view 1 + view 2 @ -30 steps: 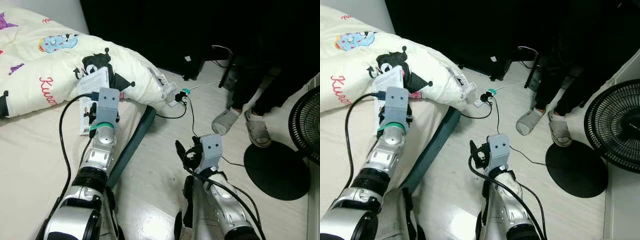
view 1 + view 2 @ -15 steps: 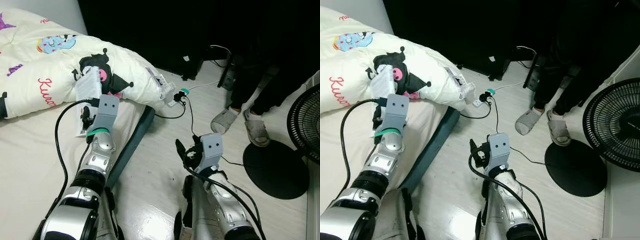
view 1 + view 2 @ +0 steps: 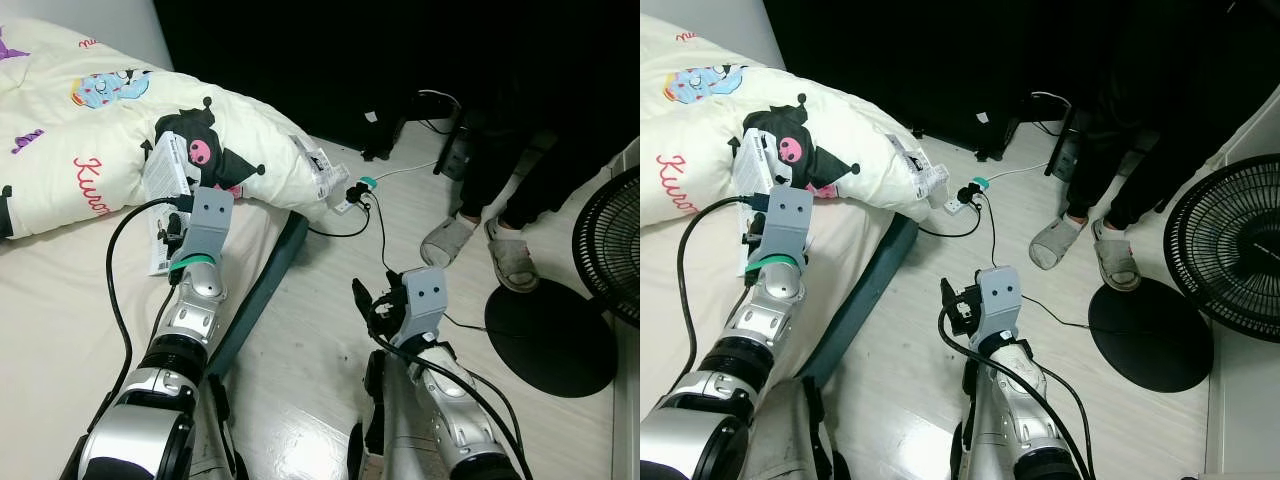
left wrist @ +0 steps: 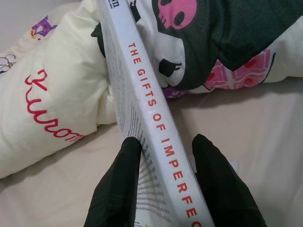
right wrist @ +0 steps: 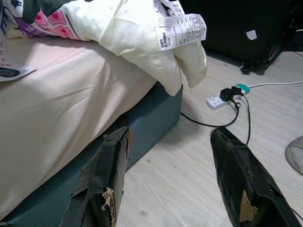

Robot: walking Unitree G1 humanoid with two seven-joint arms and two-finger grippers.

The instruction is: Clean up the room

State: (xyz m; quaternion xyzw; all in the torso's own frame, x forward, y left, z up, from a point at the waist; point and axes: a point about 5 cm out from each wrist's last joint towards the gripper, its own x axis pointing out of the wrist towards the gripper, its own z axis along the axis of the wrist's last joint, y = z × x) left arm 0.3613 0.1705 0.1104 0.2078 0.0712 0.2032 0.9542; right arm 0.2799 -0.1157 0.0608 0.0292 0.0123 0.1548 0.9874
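Silver segmented arms w/ black joint rings; grey box wrists, two dark dots each. Teal band on left wrist. Black cables along both arms. Left gripper (image 4: 163,189) and right gripper (image 5: 177,179): black fingers, right's scuffed.

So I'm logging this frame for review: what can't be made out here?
- Book title: left wrist view, the spine runs off the edge past the left hand.
- Person: head views, dark clothes against a dark background, cut off at the top; slippers show.
- Fan: cut off by the edge.
- Quilt label: print too small.
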